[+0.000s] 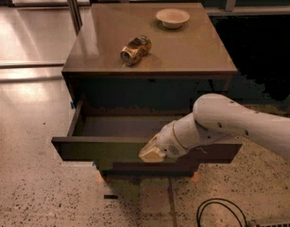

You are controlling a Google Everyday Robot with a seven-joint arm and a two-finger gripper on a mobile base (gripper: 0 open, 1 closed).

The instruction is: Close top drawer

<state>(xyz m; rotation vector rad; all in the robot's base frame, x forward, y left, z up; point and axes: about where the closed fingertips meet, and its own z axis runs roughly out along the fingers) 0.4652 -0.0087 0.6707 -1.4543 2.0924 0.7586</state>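
The top drawer (95, 150) is a wide, shallow dark brown drawer pulled well out of the cabinet (149, 74); its inside (118, 126) looks empty. My white arm reaches in from the right. My gripper (151, 152) rests against the drawer's front panel, a little right of its middle, at the top edge. The arm hides the right part of the drawer front.
On the cabinet top lie a crushed golden can (135, 49) and a small pale bowl (172, 17). A metal pole (72, 6) stands at the back left. A black cable (220, 212) loops on the speckled floor at the front right.
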